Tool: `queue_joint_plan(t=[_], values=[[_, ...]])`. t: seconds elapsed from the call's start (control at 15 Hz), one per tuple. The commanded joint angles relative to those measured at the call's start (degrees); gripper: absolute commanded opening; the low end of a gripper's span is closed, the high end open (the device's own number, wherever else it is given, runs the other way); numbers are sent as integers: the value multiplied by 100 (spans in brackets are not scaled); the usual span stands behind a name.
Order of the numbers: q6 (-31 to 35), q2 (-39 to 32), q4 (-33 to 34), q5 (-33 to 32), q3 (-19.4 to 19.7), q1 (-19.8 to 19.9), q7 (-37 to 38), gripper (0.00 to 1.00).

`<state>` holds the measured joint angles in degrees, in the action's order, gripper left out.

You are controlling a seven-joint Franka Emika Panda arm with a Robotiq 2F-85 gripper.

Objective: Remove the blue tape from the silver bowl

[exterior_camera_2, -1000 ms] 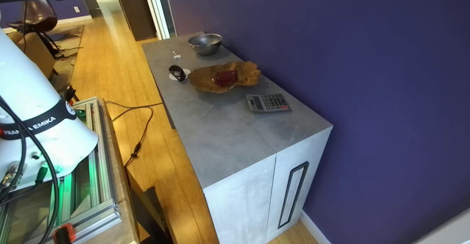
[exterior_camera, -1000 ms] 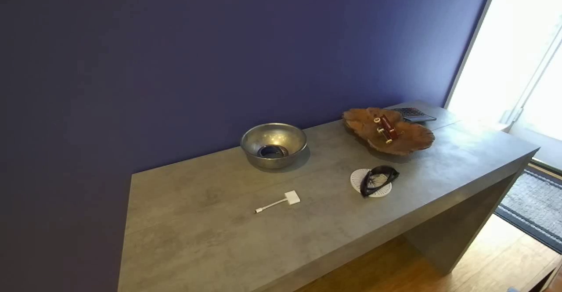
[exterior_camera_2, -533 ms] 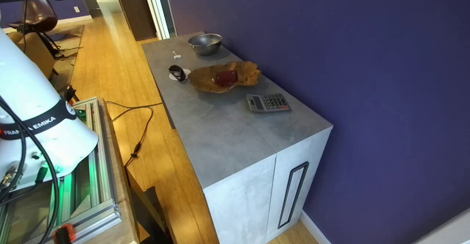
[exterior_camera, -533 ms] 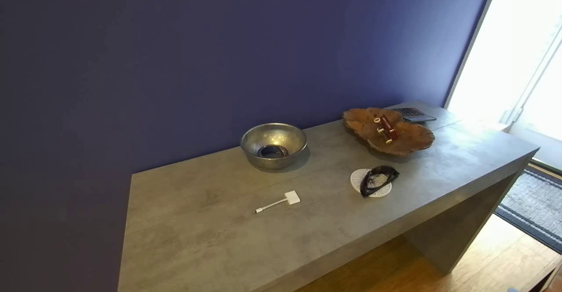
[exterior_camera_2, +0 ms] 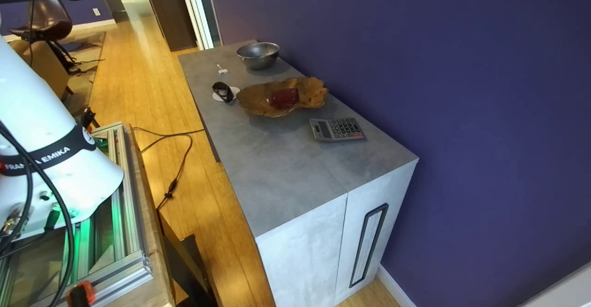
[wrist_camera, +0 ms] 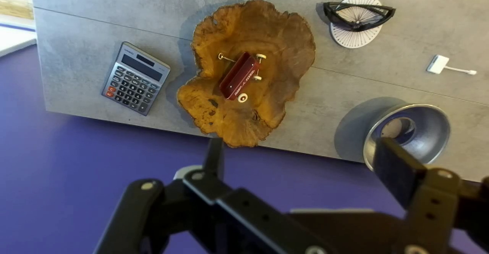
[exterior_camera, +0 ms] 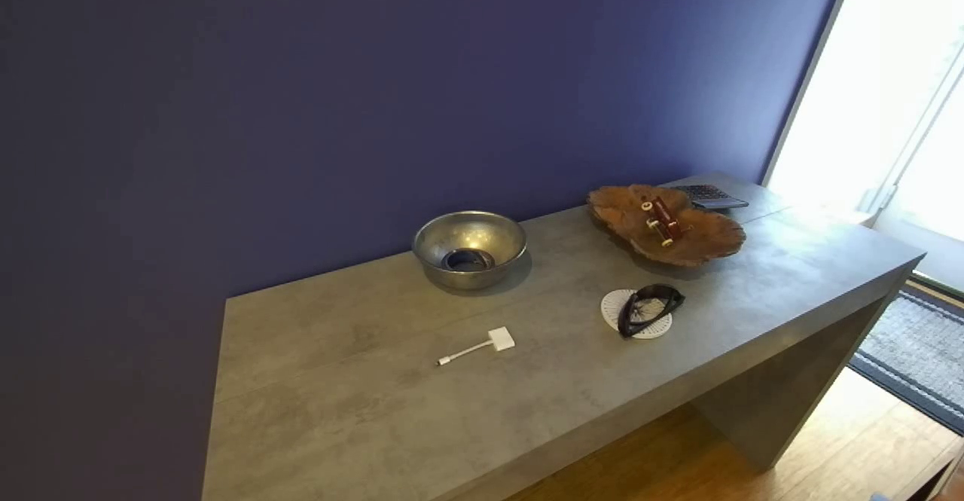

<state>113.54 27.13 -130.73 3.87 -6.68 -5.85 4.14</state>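
Note:
The silver bowl (exterior_camera: pixel 501 239) stands on the grey table by the purple wall and shows in both exterior views (exterior_camera_2: pixel 258 60). The blue tape (exterior_camera: pixel 468 253), a dark ring, lies flat inside it at the bottom. In the wrist view the bowl (wrist_camera: pixel 433 144) is at the right, with the tape (wrist_camera: pixel 407 137) in it. My gripper (wrist_camera: pixel 300 142) is open and empty, its fingers spread wide. The right finger (wrist_camera: pixel 399 172) overlaps the bowl's near rim in this view, with no contact visible. The gripper does not show clearly in the exterior views. The tape is hidden in an exterior view by the bowl's wall.
A brown wooden tray (wrist_camera: pixel 252 122) holds a red toy wagon (wrist_camera: pixel 240 76). A calculator (wrist_camera: pixel 136 79) lies beyond it. Black sunglasses (wrist_camera: pixel 357 25) rest on a white round coaster (wrist_camera: pixel 351 40). A white adapter (wrist_camera: pixel 438 63) lies in front of the bowl. The purple wall (exterior_camera: pixel 339 109) borders the table.

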Motion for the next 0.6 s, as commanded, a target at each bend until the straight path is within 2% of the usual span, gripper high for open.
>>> queue_joint_plan(t=[0.0,0.33,0.4,0.53], values=[[132,-352,131,138,-51,-150,-150,100],[819,-1491,617,609,-679,-977,-493,100],[981,-1779,781,538,-852,-1113,-518,100],[1475,-2405,1138,-29,-1245,-1217,-28,100]])
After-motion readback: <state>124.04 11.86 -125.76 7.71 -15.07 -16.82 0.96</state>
